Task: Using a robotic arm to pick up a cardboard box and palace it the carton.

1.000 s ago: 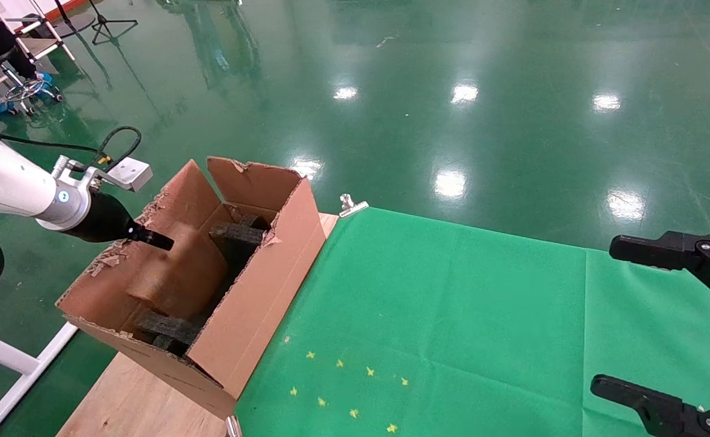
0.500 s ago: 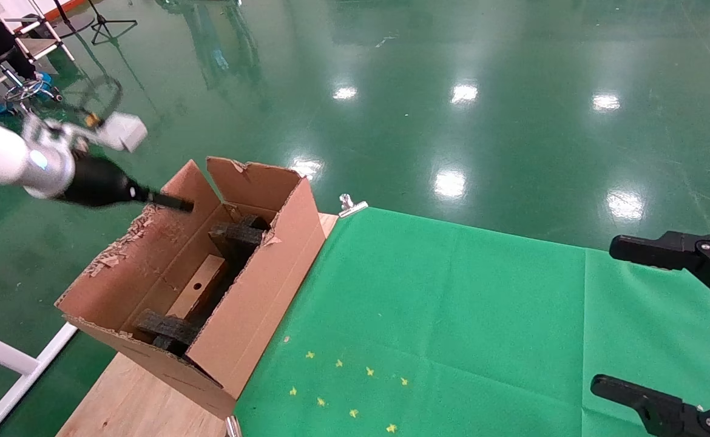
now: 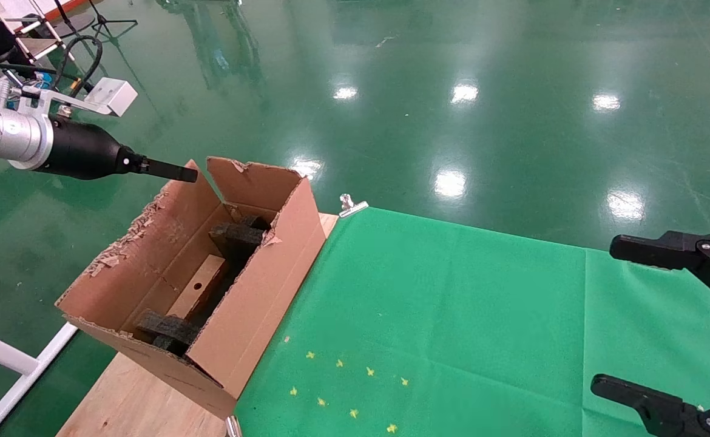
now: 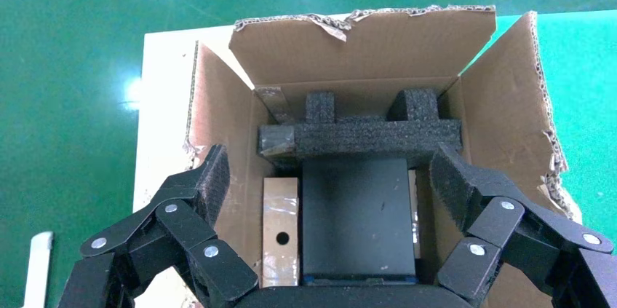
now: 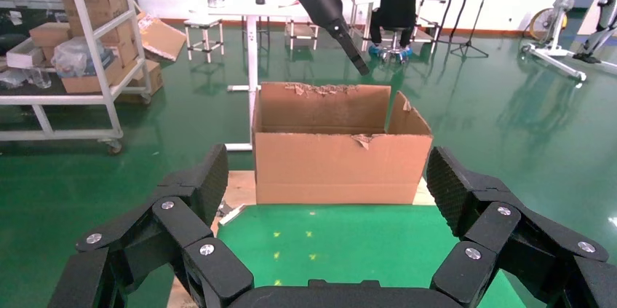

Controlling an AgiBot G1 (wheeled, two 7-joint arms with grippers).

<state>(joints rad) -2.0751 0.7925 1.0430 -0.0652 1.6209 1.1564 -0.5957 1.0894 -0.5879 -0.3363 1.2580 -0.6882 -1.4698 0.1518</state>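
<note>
Foam pieces (image 3: 235, 235) flank the cardboard box (image 3: 199, 292) inside the carton (image 3: 258, 303); left gripper (image 4: 327, 177) hovers above, spread, empty.

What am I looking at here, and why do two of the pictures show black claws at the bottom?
This is a two-armed robot, seen through three cameras. One sits on its head and looks down at a table partly covered with a green cloth. The other two sit on the wrists, so each looks out between the black fingers of its own claw.

The left claw hangs open above the carton, holding nothing. Looking straight down from it, you see dark foam and a small cardboard box with a round hole lying inside the carton.

The right claw is parked open over the cloth, also holding nothing. Its camera faces the carton from the side and catches the left arm above it.
</note>
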